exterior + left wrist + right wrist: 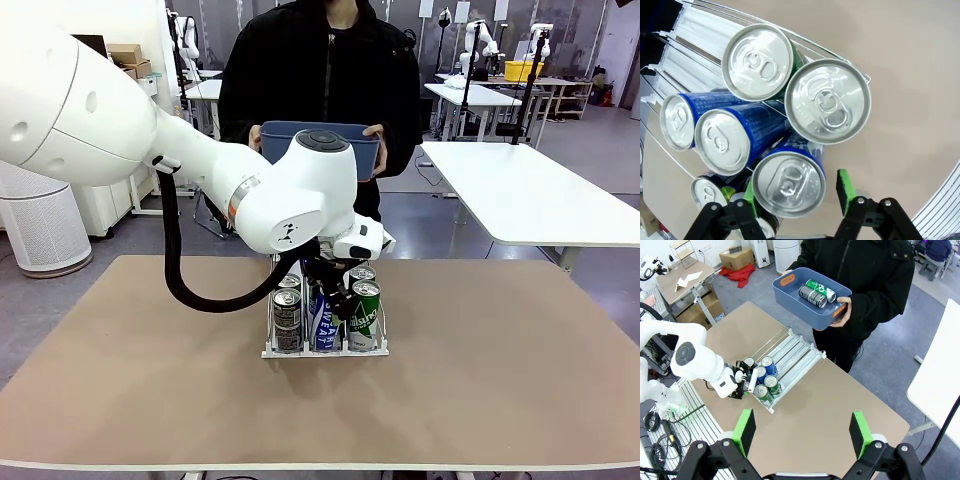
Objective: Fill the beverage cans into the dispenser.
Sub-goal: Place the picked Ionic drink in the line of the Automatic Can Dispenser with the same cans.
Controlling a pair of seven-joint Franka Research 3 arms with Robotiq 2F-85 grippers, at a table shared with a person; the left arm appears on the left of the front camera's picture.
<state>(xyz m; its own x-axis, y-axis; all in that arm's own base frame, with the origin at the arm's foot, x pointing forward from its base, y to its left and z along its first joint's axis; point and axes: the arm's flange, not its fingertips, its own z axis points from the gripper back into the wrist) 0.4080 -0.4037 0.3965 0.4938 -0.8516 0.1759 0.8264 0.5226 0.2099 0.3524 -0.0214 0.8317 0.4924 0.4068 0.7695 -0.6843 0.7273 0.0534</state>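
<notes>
Tan table holds the dispenser. Its left pincer, spread, straddles an upright blue can (gap at one pad). Straight up looks the clear way out.

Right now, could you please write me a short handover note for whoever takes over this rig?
Left gripper: open, pads either side of the front blue can, which stands in the middle lane of the dispenser.
Right gripper: open, empty, high above the table.
Done: cans stand at the front of all three lanes.
Left: a green can and a dark can lie in the blue tub that the person holds.
</notes>
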